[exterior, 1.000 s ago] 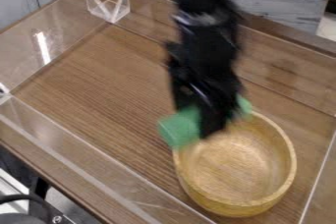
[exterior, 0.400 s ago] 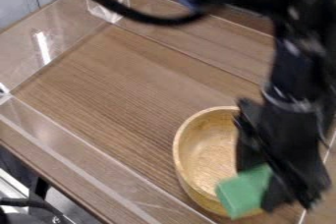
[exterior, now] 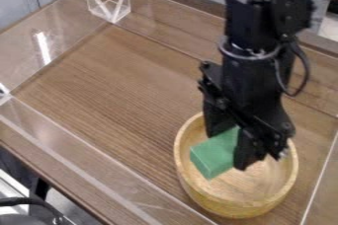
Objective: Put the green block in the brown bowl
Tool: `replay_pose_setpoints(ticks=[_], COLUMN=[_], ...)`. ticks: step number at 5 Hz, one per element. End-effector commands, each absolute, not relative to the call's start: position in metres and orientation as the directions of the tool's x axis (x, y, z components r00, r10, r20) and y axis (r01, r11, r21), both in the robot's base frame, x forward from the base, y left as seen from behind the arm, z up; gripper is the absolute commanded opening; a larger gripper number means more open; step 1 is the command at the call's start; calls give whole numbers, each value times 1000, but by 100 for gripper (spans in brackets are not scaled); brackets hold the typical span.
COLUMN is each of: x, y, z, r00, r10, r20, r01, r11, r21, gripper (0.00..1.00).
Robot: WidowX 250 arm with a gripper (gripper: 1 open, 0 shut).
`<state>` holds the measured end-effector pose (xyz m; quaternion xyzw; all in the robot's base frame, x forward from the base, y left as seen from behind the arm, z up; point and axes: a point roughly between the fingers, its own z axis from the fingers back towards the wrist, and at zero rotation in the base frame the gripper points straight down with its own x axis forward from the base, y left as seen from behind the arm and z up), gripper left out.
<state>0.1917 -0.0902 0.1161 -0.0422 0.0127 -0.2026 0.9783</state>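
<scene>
green block (exterior: 215, 154) sits pinched in the black gripper (exterior: 235, 152), held over the brown bowl (exterior: 199, 192).

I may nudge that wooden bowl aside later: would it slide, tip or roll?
The brown bowl looks wide and low, so it probably slides rather than tips. Its thick wooden rim suggests stiffness and some weight. The smooth table probably offers little grip.
</scene>
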Motion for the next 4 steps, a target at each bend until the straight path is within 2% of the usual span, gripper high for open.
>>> replay_pose_setpoints(ticks=[1, 4], x=[202, 204], y=[-85, -81], z=[131, 131], r00=[925, 927], r10=[-373, -356], r20=[69, 119], r01=[377, 363], r11=[923, 931], r21=[-72, -41], gripper=[0, 0])
